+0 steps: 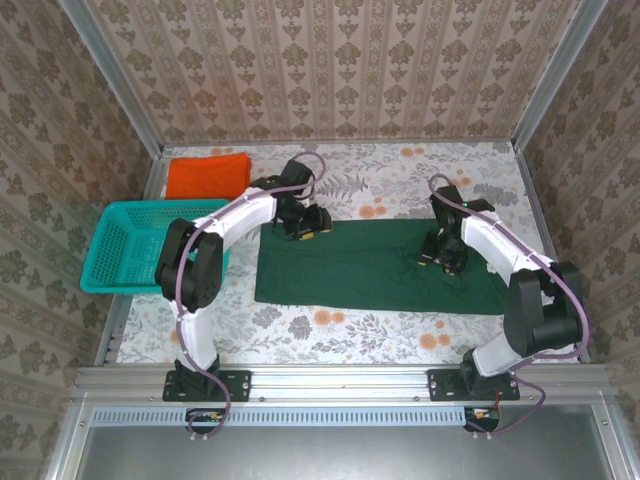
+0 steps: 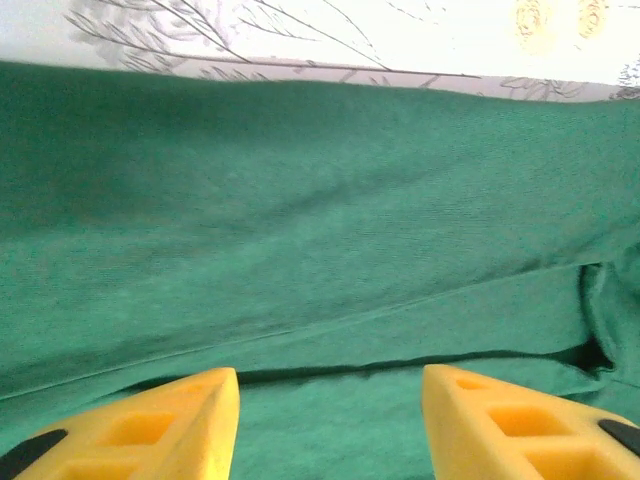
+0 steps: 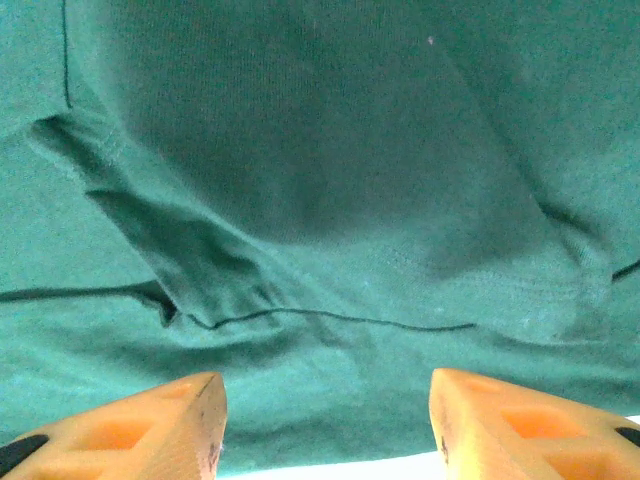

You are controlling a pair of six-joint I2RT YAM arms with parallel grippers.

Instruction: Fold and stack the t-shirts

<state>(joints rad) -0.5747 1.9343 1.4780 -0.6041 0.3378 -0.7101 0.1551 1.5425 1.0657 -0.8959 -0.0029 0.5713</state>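
The dark green t-shirt (image 1: 370, 265) lies folded into a long flat strip across the middle of the table. The orange t-shirt (image 1: 206, 175) rests folded at the back left. My left gripper (image 1: 303, 226) hovers over the strip's back edge, left of its middle, open, its yellow fingers (image 2: 190, 425) apart above a fold line in the green cloth (image 2: 300, 220). My right gripper (image 1: 442, 253) sits over the strip's right part, open, with green cloth (image 3: 330, 180) below its fingers (image 3: 500, 420) and nothing pinched.
A teal mesh basket (image 1: 118, 247) stands at the left edge, partly off the floral tabletop (image 1: 340, 330). Metal frame rails and patterned walls close in the back and sides.
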